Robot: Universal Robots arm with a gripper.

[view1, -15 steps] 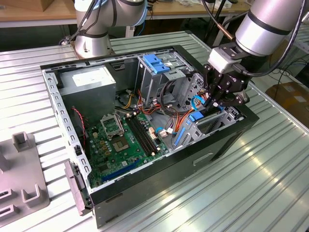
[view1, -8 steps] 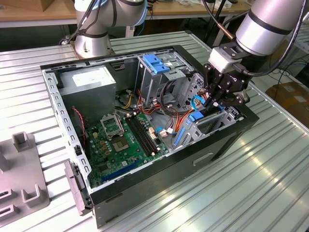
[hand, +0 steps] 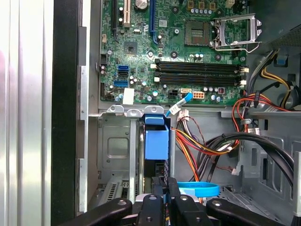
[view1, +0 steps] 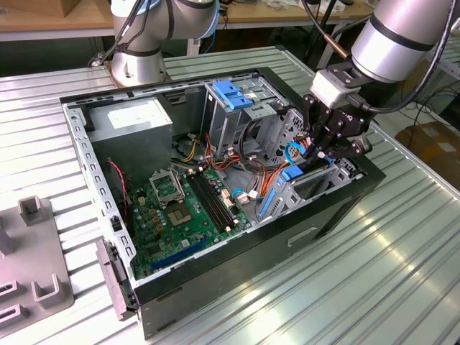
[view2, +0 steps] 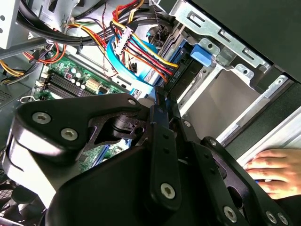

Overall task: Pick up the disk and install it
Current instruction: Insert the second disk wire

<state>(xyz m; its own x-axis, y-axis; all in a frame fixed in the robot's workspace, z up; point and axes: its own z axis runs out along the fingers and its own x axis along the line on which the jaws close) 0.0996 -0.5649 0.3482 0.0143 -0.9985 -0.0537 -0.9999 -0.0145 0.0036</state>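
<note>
Jaws look pinched together on the disk (hand: 156, 141), gripper (view1: 325, 147) holding it edge-on down in the drive bay at the open computer case's (view1: 86, 144) front corner, beside the motherboard (view1: 183, 208).

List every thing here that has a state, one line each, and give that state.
computer case: side open, lying on the table.
disk: on edge in the drive bay, blue carrier end showing.
gripper: down inside the case at the disk bay.
processor socket: empty, retention frame open.
memory slots: empty.
blue latch: on top of the drive cage.
</note>
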